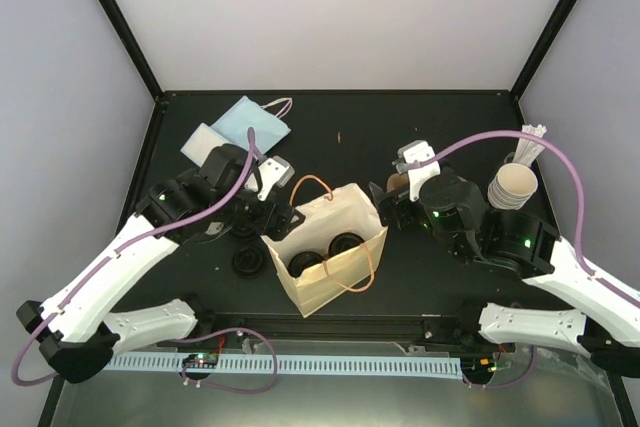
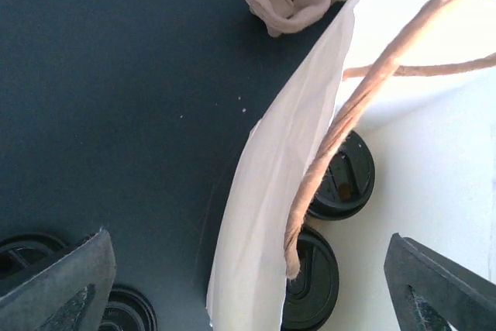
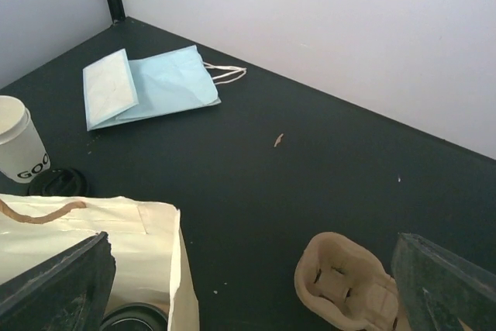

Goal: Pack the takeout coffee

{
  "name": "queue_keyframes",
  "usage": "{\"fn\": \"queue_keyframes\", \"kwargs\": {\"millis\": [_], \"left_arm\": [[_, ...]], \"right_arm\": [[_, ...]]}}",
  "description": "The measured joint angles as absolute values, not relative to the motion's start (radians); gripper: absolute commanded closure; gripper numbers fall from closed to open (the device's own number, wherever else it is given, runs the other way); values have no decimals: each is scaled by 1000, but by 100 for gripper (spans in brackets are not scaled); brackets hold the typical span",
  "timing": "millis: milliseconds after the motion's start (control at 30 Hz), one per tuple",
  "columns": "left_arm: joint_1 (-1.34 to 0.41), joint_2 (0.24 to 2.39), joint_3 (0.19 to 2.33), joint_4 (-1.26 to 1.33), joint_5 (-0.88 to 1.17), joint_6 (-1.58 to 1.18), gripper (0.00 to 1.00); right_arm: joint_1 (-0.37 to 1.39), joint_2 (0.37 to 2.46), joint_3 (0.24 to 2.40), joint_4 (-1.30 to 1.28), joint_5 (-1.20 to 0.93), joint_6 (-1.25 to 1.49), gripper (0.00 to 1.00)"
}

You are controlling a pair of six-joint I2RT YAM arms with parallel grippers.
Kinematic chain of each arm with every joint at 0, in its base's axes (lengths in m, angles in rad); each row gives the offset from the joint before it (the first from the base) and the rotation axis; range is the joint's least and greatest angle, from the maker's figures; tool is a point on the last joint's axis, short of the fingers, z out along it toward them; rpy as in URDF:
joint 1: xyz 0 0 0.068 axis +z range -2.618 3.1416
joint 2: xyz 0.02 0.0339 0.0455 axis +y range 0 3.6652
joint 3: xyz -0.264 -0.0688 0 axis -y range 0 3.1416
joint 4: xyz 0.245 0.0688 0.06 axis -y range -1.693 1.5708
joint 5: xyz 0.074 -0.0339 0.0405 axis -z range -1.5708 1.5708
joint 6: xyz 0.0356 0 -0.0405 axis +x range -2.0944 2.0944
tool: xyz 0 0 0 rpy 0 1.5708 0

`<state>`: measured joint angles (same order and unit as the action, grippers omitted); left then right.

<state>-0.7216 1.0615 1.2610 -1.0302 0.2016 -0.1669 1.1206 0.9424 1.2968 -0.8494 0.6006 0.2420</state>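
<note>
The small cream paper cup with a pale lid [image 3: 15, 141] stands upright on the matte black tabletop [image 3: 310, 168]. It sits at the left edge of the right wrist view, just beyond the tall cream paper bag with twisted brown handles [image 3: 124, 269]. A loose black plastic lid [image 3: 58, 182] lies just beside the cup. From above, the cup cannot be made out near the left arm.

The bag stands open at the table's front middle, with two round black lids [image 2: 341, 180] inside. The left gripper [image 2: 248, 296] hangs wide open astride the bag's left wall, holding nothing. The right gripper [image 3: 248, 292] is also spread wide and empty, near the moulded brown pulp carrier [image 3: 341, 277].

Pale grey walls [image 1: 330, 17] and black corner posts [image 1: 115, 17] close in the table. A flat light-blue paper bag [image 1: 250, 122] lies at the back left, and a nested stack of beige cups with white sticks [image 1: 512, 185] stands at the right edge. Bare surface stretches across the back middle, marked only by a small brown scrap [image 1: 339, 136].
</note>
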Motion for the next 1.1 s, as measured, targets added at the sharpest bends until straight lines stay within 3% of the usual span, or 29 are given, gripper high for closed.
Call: {"fn": "queue_keyframes", "kwargs": {"millis": [267, 733, 800, 1100], "left_arm": [[-722, 981, 1212, -953, 178, -150, 2], [-726, 1081, 1186, -923, 218, -91, 33], [-728, 1095, 1186, -917, 218, -86, 38], [-729, 1171, 1193, -923, 202, -63, 80]], "right_arm": [[1114, 997, 1311, -920, 603, 262, 0], [995, 1077, 1313, -1052, 589, 318, 0], [977, 1072, 1310, -1053, 588, 321, 0], [965, 1034, 1304, -1054, 574, 320, 1]]}}
